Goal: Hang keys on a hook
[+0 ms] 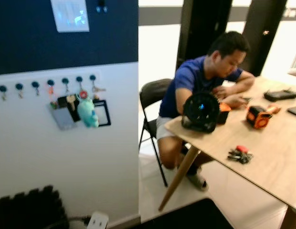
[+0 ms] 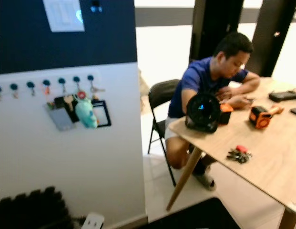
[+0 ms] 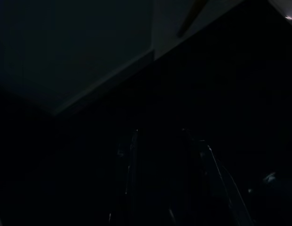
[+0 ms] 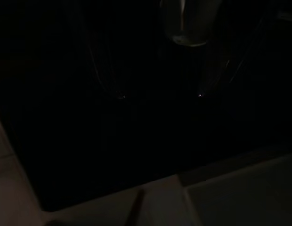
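A bunch of keys [image 1: 240, 154] with a red tag lies on the wooden table [image 1: 271, 162] near its front edge, to my right. On the white wall to my left runs a row of round dark hooks [image 1: 35, 85]. The right-hand hooks carry a teal plush keychain [image 1: 87, 112], card holders and a black frame. The three hooks at the far left hold only small items. In the very dark wrist views, my left gripper [image 3: 160, 134] and right gripper [image 4: 161, 96] move over a dark floor.
A person in a blue shirt [image 1: 205, 81] sits on a black folding chair [image 1: 150, 95] at the table's far side. A round black fan [image 1: 200, 111], an orange tape measure [image 1: 258, 117] and black devices lie on the table. A dark mat [image 1: 28, 207] and white power strip [image 1: 97, 221] sit by the wall.
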Motion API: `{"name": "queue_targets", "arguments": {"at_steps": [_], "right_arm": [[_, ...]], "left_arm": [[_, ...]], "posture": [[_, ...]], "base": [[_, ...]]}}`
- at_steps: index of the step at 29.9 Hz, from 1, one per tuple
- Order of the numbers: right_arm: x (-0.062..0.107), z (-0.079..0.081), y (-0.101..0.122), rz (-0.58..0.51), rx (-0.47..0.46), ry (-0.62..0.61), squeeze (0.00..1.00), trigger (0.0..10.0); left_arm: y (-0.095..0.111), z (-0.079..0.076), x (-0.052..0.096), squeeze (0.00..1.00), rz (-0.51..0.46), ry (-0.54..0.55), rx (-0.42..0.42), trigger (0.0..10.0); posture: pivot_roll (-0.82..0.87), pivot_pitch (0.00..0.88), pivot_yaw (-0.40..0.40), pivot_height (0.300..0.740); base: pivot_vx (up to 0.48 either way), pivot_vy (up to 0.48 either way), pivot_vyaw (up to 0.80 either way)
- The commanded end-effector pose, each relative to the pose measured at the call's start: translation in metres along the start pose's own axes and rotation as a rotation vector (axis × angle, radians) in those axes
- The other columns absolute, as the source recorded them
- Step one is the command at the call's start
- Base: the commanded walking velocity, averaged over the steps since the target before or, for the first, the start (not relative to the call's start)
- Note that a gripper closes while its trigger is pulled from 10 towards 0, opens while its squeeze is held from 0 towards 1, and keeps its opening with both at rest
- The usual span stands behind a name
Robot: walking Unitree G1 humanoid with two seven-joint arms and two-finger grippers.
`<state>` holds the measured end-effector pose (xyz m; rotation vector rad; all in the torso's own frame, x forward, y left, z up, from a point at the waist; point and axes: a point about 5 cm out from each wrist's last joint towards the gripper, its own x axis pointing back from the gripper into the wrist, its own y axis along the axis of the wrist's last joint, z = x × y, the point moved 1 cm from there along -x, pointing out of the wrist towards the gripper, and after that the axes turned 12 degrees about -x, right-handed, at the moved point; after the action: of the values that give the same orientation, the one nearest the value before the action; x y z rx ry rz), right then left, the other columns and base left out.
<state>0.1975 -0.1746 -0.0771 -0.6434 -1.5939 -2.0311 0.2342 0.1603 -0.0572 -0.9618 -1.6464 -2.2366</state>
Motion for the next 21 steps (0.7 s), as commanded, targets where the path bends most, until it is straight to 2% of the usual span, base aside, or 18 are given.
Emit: {"name": "queue_targets", "arguments": {"at_steps": [1, 21], "right_arm": [[0.0017, 0.0017, -0.0062, 0.020, -0.007, 0.001, 0.00, 10.0], [0.0019, 0.0023, -0.0072, 0.022, -0.006, 0.004, 0.00, 10.0]], "left_arm": [[-0.0051, 0.0015, 0.0026, 0.00, 0.009, 0.008, 0.001, 10.0], [-0.0040, 0.0030, 0.0027, 0.00, -0.001, 0.014, 0.005, 10.0]], "posture": [[0.03, 0.001, 0.040, 0.740], [0.03, 0.005, 0.041, 0.740]], "base": [[0.000, 0.000, -0.80], [0.000, 0.000, -0.80]]}}
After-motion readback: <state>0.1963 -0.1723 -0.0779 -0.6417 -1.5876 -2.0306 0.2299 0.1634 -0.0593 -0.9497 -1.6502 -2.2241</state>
